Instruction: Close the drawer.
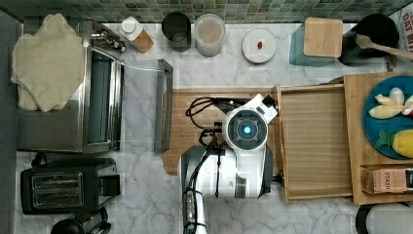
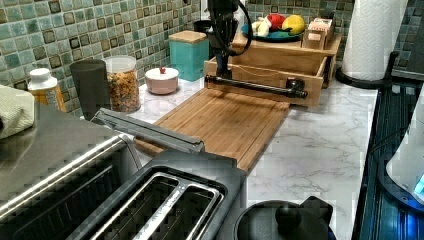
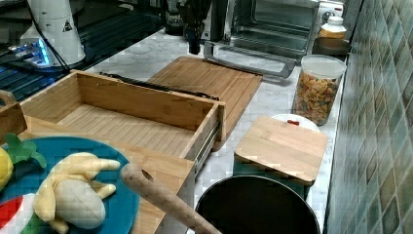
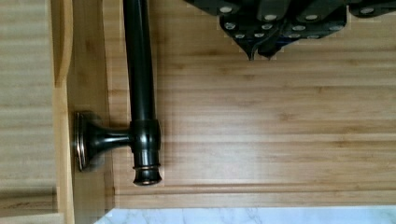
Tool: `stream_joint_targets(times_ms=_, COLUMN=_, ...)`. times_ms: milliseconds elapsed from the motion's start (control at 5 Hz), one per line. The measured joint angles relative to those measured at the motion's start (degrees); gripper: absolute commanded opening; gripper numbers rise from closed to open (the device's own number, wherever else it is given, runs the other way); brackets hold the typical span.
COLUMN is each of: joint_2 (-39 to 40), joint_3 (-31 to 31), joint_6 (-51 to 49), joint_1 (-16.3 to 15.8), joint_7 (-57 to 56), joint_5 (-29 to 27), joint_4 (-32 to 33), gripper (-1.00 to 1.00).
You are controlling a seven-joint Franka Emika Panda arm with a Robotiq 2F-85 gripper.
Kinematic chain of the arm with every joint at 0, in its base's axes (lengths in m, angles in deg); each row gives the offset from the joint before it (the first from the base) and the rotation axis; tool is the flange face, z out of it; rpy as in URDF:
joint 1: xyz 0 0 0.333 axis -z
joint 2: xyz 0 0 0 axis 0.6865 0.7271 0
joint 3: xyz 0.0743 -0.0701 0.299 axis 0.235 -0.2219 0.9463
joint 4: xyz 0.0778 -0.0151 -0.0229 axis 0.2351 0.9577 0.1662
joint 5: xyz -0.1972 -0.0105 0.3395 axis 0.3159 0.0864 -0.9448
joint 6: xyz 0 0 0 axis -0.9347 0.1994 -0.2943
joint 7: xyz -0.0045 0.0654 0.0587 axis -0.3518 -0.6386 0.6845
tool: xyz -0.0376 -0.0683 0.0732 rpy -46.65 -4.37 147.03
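Drawer [image 1: 316, 141]: wide shallow light-bamboo tray, thin walls, fine-striped bottom, pulled fully out of its matching bamboo box [image 1: 358, 146], sitting at 3 o'clock in the top view. Front carries a dark round metal bar handle [image 4: 139, 88] on flared posts. Black gripper [image 4: 260, 52] hovers above the darker grooved bamboo cutting board [image 1: 195, 131], just beside the handle, not touching; fingers [image 4: 254, 46] pinched narrow, holding nothing. Board and box rest on white veined marble worktop [image 1: 141, 195].
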Motion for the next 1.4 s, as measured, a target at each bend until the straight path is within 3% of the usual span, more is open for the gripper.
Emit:
stream_joint_targets(times_ms=1000, joint_2=6.24, joint_3=-2.47, joint_6=7.53, joint_1=2.35, joint_7=-3.3, joint_5=0.23, joint_4=6.6, gripper=-1.0)
stream_joint_targets(times_ms=1400, joint_2=6.93, joint_3=-2.47, joint_6=11.75, joint_1=3.26, joint_7=-3.89, joint_5=3.8, joint_4=6.49, gripper=-1.0)
